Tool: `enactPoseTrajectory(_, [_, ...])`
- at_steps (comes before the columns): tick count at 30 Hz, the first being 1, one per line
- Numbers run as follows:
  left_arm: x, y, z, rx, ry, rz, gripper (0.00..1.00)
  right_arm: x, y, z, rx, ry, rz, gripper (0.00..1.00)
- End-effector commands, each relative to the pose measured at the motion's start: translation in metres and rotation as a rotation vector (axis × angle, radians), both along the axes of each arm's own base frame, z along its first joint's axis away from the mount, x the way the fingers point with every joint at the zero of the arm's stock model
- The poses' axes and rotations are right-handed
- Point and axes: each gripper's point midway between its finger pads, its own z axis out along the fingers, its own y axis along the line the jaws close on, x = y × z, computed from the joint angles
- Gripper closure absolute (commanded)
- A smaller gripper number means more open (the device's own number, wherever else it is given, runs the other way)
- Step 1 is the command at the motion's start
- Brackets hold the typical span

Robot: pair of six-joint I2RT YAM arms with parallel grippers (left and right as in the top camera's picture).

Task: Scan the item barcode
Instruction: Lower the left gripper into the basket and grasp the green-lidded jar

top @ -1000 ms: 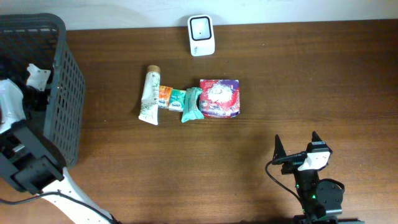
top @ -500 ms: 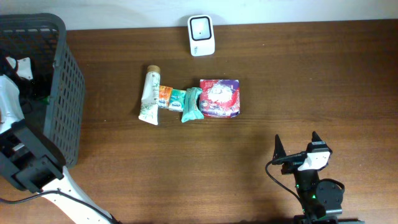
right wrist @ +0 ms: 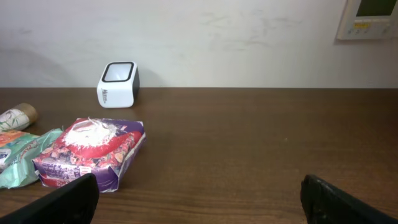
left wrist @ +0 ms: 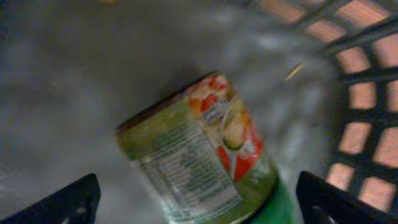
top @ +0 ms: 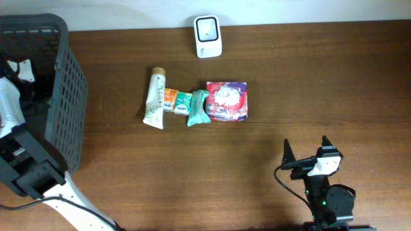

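The left end effector (left wrist: 199, 200) hangs inside the basket (top: 67, 96) with its fingers (left wrist: 69, 200) set wide apart, nothing between them. Straight below it, in the left wrist view, a can (left wrist: 199, 155) lies on its side on the grey basket floor. Its label is green and red with vegetables pictured, and a pale panel of small print faces up. The picture is blurred, so the print cannot be read. The basket's lattice wall shows to the right of the can. From overhead the dark basket stands at the left end of the worktop (top: 321, 77), and only the arm's white and black parts show in it.

The right end effector (top: 306, 151) is held well above the near right part of the worktop, its fingers also spread wide and empty, well apart from everything.

A white scanner (top: 208, 36) with a dark window stands at the far edge against the wall. A row of goods lies in front of it in the middle of the worktop. From left to right these are:
- a pale tube (top: 155, 98) with a tan cap
- a small orange sachet (top: 170, 99)
- a teal sachet (top: 183, 102)
- a teal bar wrapper (top: 198, 107)
- a red and purple packet (top: 227, 101)

Each touches or overlaps the next. A wall panel (right wrist: 370, 18) shows at the top right of the right wrist view.
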Motion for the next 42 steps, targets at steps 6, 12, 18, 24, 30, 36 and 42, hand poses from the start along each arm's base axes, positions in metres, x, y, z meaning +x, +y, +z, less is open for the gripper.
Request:
enactPoseTrajectory(6, [-0.01,0.011,-0.015,0.148,0.073,-0.224,0.0,0.0,-0.001,-0.003,0.01,0.006,-0.006,0.01])
enactPoseTrajectory(12, [-0.009,-0.018,-0.015,0.017,0.022,-0.306,0.0,0.0,-0.001,-0.003,0.01,0.006,-0.006,0.02])
enactPoseTrajectory(18, [-0.033,-0.034,-0.021,-0.054,0.112,-0.336,0.01,0.0,-0.001,-0.003,0.01,0.006,-0.006,0.01])
enactPoseTrajectory(24, [-0.005,-0.01,-0.014,0.094,0.015,-0.375,0.0,0.0,-0.001,-0.003,0.01,0.006,-0.006,0.02])
enactPoseTrajectory(30, [0.011,-0.013,-0.006,0.107,-0.074,-0.442,0.01,0.0,-0.001,-0.003,0.01,0.006,-0.006,0.02])
enactPoseTrajectory(36, [0.008,-0.027,-0.017,0.028,-0.079,-0.454,0.08,0.0,-0.001,-0.003,0.01,0.006,-0.006,0.01])
enactPoseTrajectory(42, [-0.015,-0.012,-0.045,0.085,0.068,-0.415,0.16,0.0,-0.001,-0.003,0.01,0.006,-0.006,0.01])
